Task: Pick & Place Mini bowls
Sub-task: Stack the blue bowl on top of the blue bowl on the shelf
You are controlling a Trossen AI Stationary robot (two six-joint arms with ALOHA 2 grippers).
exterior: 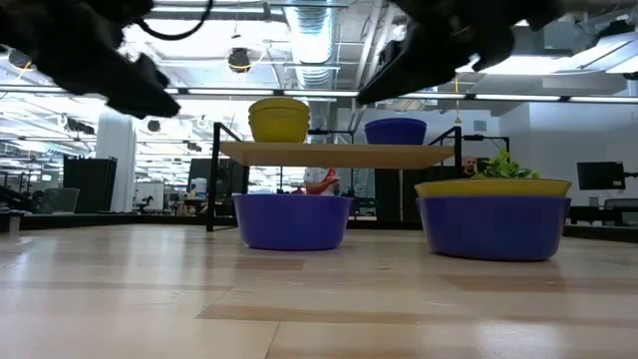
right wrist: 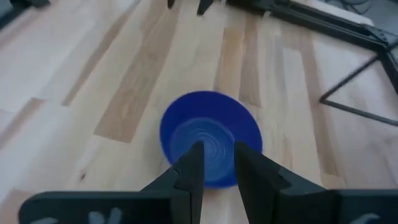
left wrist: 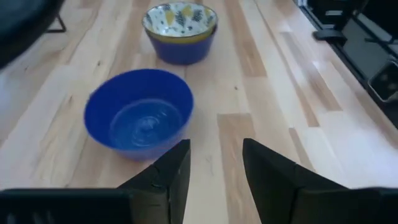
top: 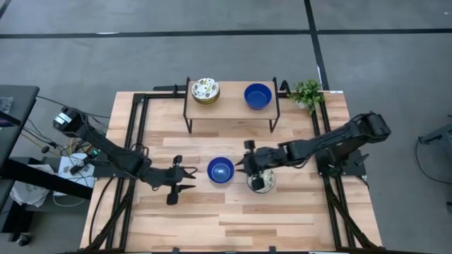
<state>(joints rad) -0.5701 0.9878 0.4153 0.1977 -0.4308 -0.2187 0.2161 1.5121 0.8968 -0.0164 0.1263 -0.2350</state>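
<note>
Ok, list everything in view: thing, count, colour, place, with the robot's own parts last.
Loose blue bowl: one, cobalt blue, on the table centre, between the two grippers.
Stacked bowls: a patterned white-and-yellow bowl nested in a blue one, on the table under the right gripper.
Shelf: one, light wood top on black legs, at the table's far side.
Bowls on the shelf: a yellow patterned stack on its left, one blue bowl on its right.
Plant: one, green, far right corner.
Table: one, light wood.
Left gripper: dark, open, empty, left of the loose blue bowl.
Right gripper: dark, empty, jaws slightly apart, over the stacked bowls.
</note>
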